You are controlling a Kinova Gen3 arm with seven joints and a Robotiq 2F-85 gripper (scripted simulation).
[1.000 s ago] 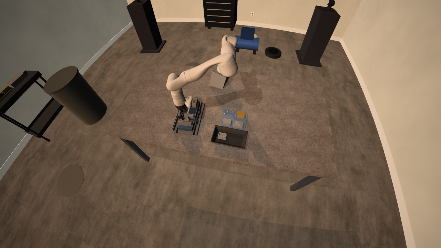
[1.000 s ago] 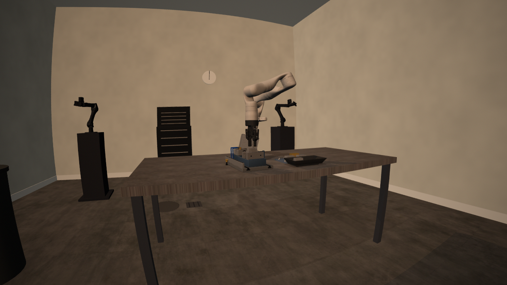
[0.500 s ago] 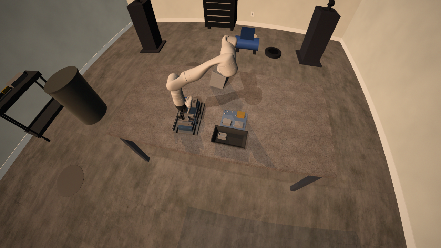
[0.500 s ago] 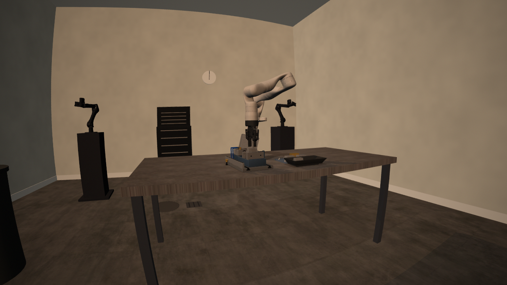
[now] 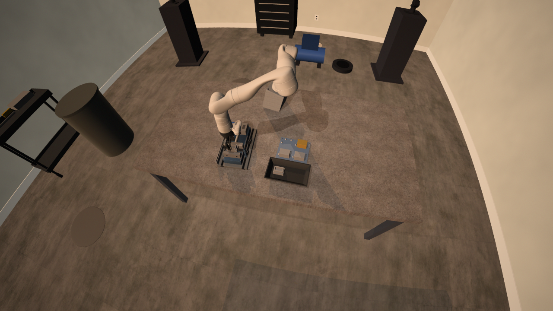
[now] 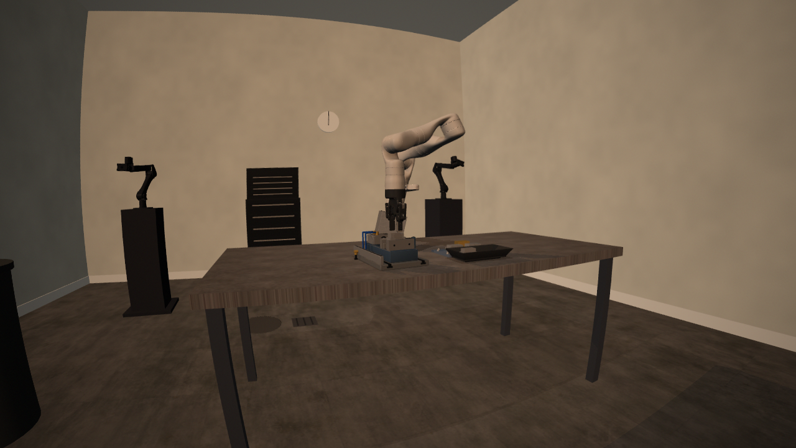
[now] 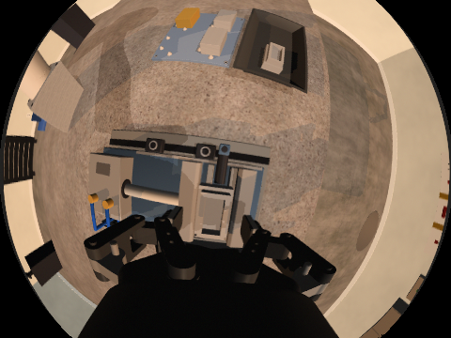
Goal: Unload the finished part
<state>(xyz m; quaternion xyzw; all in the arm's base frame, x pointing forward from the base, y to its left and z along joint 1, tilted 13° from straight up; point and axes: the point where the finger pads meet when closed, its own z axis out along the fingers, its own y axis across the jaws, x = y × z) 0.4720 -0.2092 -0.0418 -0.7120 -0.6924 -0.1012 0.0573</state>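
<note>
The finished part (image 7: pixel 214 214), a grey block with a pocket on top, sits clamped between the jaws of the vise (image 7: pixel 188 194). The vise also shows in the top and exterior views (image 5: pixel 236 148) (image 6: pixel 389 250). My gripper (image 7: pixel 211 220) is open and hangs just above the part, one finger on each side, holding nothing. It also shows above the vise in the side view (image 6: pixel 395 223). The black outfeed tray (image 5: pixel 287 170) lies to the right of the vise with one block (image 5: pixel 278 169) (image 7: pixel 273 58) in its left half.
A blue plate (image 5: pixel 294 150) (image 7: pixel 197 38) behind the tray holds two grey blocks and an orange one (image 5: pixel 302 144). The arm's grey base block (image 5: pixel 273 99) stands behind the vise. The table's front edge runs close in front of the tray.
</note>
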